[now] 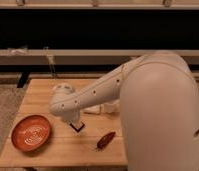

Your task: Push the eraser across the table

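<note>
The eraser (79, 127), a small dark block with a reddish face, lies near the middle of the light wooden table (43, 92). My white arm reaches in from the right and bends down over the table. The gripper (75, 120) hangs under the rounded wrist, directly over the eraser's far edge and still well above it. The wrist hides most of the gripper.
An orange-red plate (31, 131) sits at the table's front left. A dark red-brown elongated lump (106, 140) lies at the front right of the eraser. A small white object (93, 109) lies behind it, partly under the arm. My arm's bulk covers the table's right side.
</note>
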You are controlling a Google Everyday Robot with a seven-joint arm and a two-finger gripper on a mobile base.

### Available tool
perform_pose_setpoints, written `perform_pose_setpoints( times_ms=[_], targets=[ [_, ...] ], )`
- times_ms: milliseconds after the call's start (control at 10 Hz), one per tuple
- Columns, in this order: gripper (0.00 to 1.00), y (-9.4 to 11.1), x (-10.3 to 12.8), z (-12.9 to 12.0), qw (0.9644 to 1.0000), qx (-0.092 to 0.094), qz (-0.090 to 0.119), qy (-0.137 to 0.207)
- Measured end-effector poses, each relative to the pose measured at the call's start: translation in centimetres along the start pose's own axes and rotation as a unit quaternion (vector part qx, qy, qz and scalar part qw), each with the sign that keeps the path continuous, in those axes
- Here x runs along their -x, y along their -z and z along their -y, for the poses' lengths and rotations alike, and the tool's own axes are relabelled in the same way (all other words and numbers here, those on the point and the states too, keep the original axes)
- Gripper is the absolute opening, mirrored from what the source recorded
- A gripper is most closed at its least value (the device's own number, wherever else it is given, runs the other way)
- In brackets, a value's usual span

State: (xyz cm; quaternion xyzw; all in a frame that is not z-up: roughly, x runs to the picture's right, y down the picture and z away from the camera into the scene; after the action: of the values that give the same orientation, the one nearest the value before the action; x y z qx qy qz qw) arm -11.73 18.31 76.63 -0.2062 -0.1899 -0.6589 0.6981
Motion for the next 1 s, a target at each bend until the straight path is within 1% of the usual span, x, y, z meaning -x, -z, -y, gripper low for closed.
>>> perform_pose_setpoints(
  times_ms=[300,400,500,700,1000],
  targets=[
    [0.03,-1.7,0.3,-3.6,0.9988,0.001,0.02,-0.045],
    [0.0,-2.2,0.6,-4.2,0.9981,0.0,0.027,-0.056],
    [0.0,-3.2,1.1,-5.1,0.997,-0.001,0.038,-0.067],
    [0.0,-4.9,1.7,-4.8,0.9956,-0.011,0.056,-0.074],
    [0.0,-6.1,1.7,-4.9,0.9943,-0.022,0.064,-0.082]
  ],
)
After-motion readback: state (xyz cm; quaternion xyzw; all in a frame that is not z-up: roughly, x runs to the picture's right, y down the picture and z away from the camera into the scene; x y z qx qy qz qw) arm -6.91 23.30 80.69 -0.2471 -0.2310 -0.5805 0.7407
